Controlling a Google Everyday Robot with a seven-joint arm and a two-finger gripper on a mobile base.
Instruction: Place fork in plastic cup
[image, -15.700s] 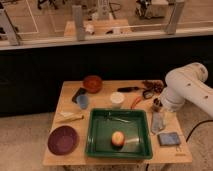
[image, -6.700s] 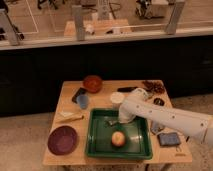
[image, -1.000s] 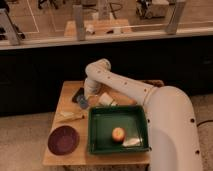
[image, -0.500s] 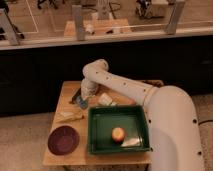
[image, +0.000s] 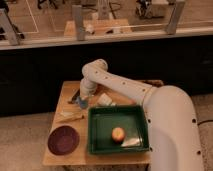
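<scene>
My gripper (image: 84, 94) hangs at the back left of the wooden table (image: 59, 154), right above the light-blue plastic cup (image: 81, 103) and touching or nearly touching its rim. The white arm (image: 125, 90) reaches in from the lower right and curves over the table's back. I cannot make out the silver fork; if it is at the gripper, the wrist hides it.
A dark slim tool (image: 74, 97) lies just left of the cup. A yellowish stick-like utensil (image: 70, 116) lies in front of it. A maroon plate (image: 63, 139) sits front left. A green tray (image: 100, 142) holds an apple (image: 118, 133). A white object (image: 105, 100) is right of the cup.
The gripper has moved left along the back of the table and now hangs over the blue cup. The white cup on the table has also moved left.
</scene>
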